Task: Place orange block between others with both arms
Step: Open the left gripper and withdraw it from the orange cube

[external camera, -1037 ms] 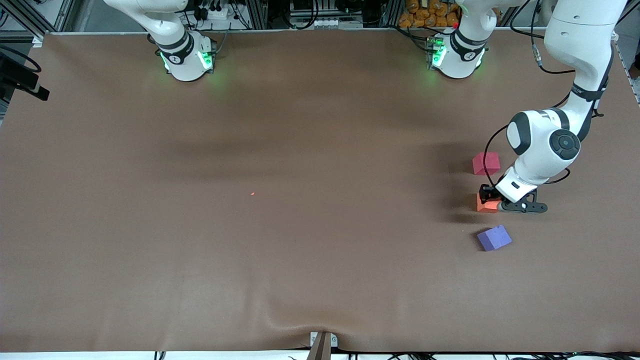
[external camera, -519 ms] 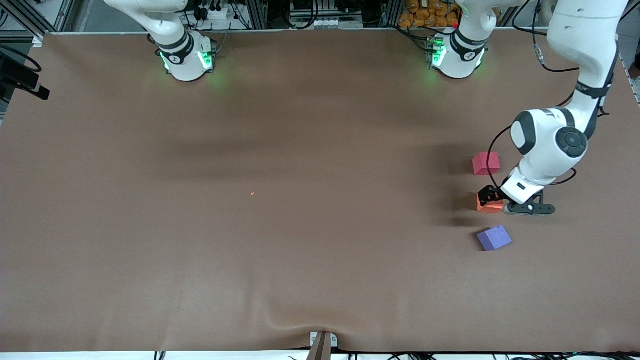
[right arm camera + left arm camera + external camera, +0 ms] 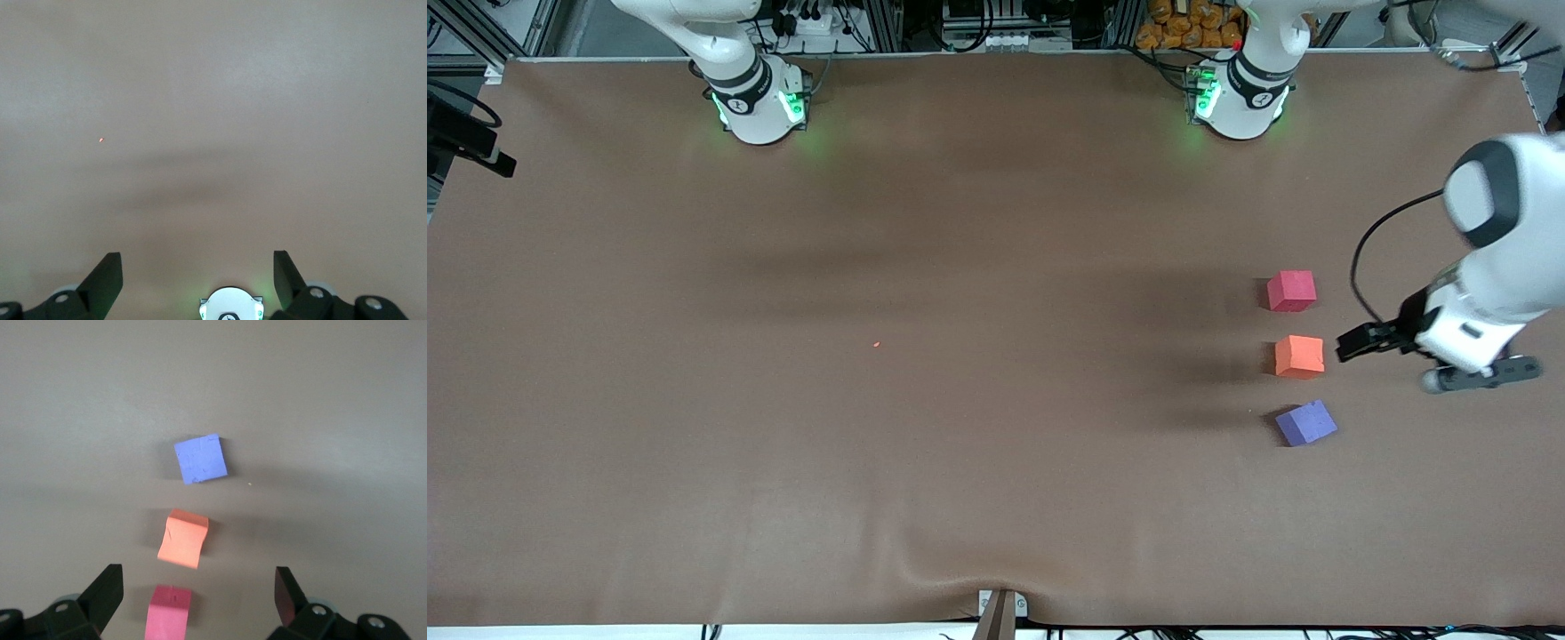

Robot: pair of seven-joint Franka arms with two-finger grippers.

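Observation:
The orange block point(image 3: 1299, 356) rests on the brown table, in a row with the others: the red-pink cube point(image 3: 1291, 291) is farther from the front camera and the purple-blue cube point(image 3: 1305, 422) is nearer. My left gripper point(image 3: 1360, 342) hangs open and empty in the air, just off the row toward the left arm's end of the table. The left wrist view looks down on the purple-blue cube point(image 3: 200, 458), the orange block point(image 3: 183, 538) and the red-pink cube point(image 3: 169, 613), with the left gripper point(image 3: 199, 587) well above them. My right gripper point(image 3: 197, 267) is open over bare table and the right arm waits.
The two arm bases point(image 3: 758, 102) point(image 3: 1238, 98) stand along the table's edge farthest from the front camera. A tiny orange speck point(image 3: 877, 344) lies mid-table. The brown cover bulges slightly near the front edge point(image 3: 960, 569).
My left gripper opened off the orange block, rose and drew back toward the left arm's end of the table. The block stayed between the other two cubes.

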